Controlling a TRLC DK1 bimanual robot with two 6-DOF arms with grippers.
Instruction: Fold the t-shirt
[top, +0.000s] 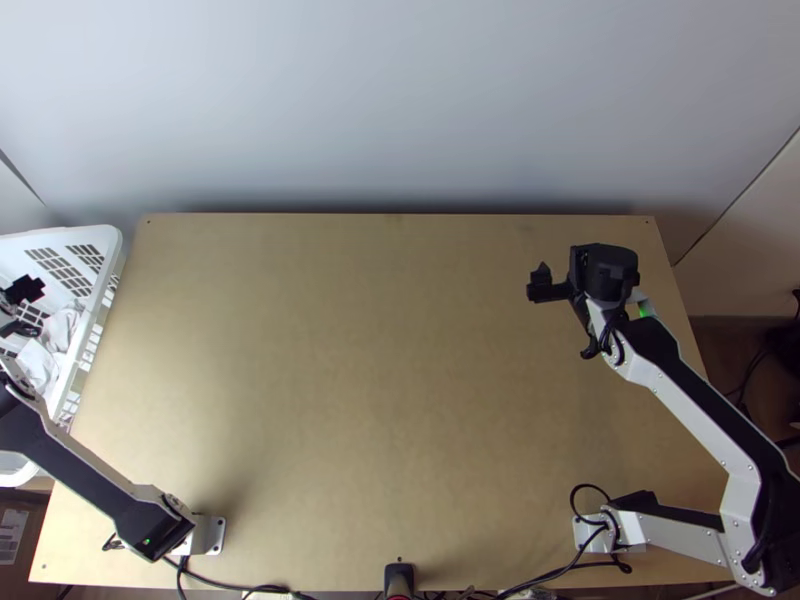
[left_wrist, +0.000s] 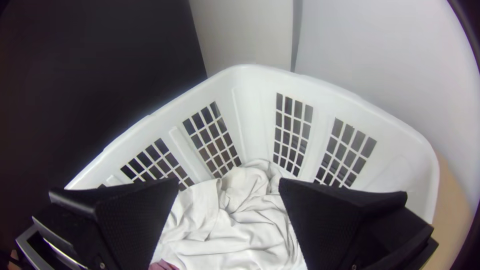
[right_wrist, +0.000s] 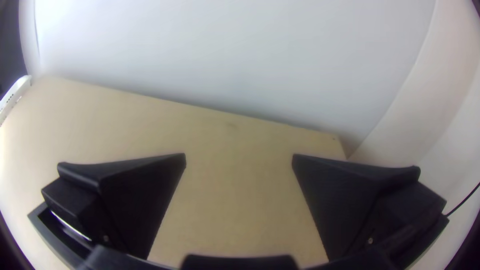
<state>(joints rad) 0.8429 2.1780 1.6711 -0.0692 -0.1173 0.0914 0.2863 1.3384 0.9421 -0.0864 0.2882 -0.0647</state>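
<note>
Okay so, the bare wood counter (top: 380, 400) starts at the bottom of the frame. White laundry basket (top: 78, 236)'s at the left edge, white cloth (left_wrist: 250, 220) bunched up inside, can't tell if that's the t-shirt. Left gripper (top: 18, 305)'s over it, jaws wide open. Right gripper (top: 590, 280)'s upper right above the counter, jaws wide open too.

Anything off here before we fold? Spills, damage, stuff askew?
No spills or damage visible. White cloth is bunched in the basket left of the table, by the open left gripper. Only mild oddity: a dusky pink patch beside the white; can't tell what it is.
</note>
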